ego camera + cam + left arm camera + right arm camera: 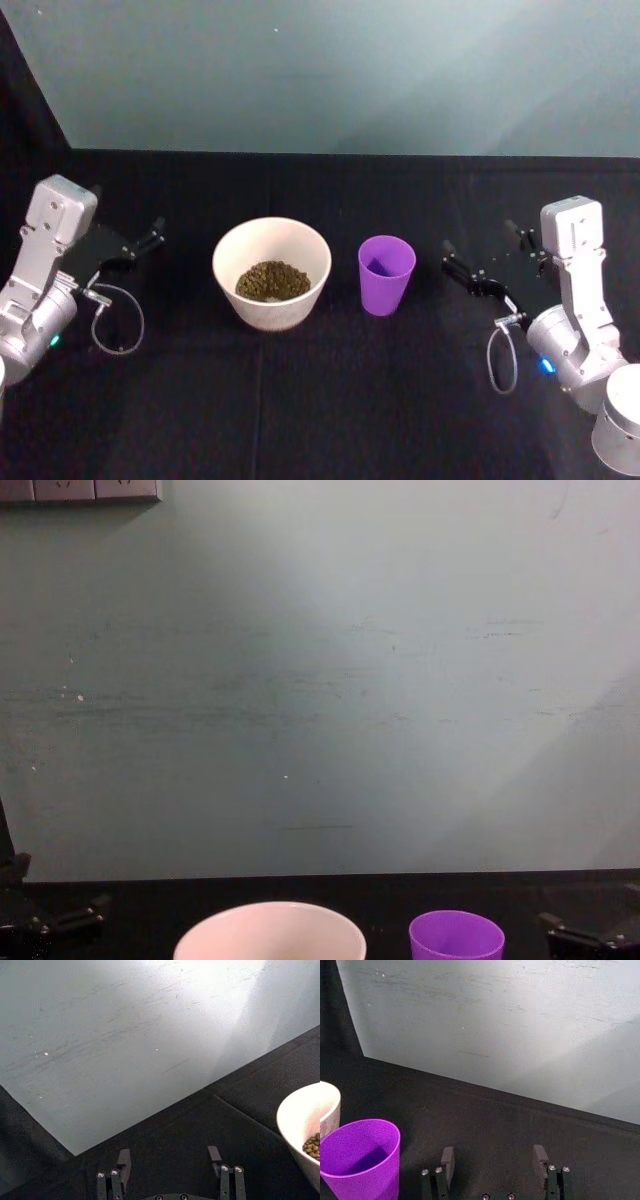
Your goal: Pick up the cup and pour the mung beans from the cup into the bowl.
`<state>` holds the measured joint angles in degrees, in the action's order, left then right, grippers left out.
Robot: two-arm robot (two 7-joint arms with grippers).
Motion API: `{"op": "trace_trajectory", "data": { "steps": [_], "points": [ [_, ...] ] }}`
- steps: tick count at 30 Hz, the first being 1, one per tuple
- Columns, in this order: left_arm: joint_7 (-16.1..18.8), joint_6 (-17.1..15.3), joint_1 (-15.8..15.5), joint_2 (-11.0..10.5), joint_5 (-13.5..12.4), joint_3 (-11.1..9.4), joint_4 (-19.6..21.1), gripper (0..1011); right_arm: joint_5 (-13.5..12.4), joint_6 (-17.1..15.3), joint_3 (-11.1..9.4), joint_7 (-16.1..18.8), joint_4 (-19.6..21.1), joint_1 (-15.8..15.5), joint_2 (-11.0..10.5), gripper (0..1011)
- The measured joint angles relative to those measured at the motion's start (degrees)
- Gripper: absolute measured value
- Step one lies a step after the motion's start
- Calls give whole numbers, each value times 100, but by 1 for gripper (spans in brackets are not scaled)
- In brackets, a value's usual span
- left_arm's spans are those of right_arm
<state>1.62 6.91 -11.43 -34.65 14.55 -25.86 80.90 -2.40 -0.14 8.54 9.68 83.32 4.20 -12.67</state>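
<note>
Wide cream round bowl [272,272] holding mung beans [272,281], empty bright-purple plastic cup [386,274] just beside, left gripper [155,235] and right gripper [478,252] wide open, empty, well apart on black table [330,400].

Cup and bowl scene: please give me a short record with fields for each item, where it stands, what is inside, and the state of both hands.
cup: purple cup, upright on the black table, just right of the bowl, apart from it
cup contents: looks empty inside
bowl: cream bowl, upright, near the table's middle
bowl contents: mung beans piled at the bottom
left hand: left hand, open, holding nothing, left of the bowl
right hand: right hand, open, holding nothing, right of the cup
task state: beans lie in the bowl, so pouring looks done
</note>
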Motion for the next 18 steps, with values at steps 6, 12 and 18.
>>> {"op": "trace_trajectory", "data": {
  "steps": [6,12,18],
  "points": [
    [0,0,0,0,0,0,0,1000,10,7,-13,3,5,-7,9,1002],
    [0,0,0,0,0,0,0,1000,7,13,-10,11,10,-6,7,1002],
    [0,0,0,0,0,0,0,1000,4,16,-7,16,12,-6,4,1002]
  ]
}}
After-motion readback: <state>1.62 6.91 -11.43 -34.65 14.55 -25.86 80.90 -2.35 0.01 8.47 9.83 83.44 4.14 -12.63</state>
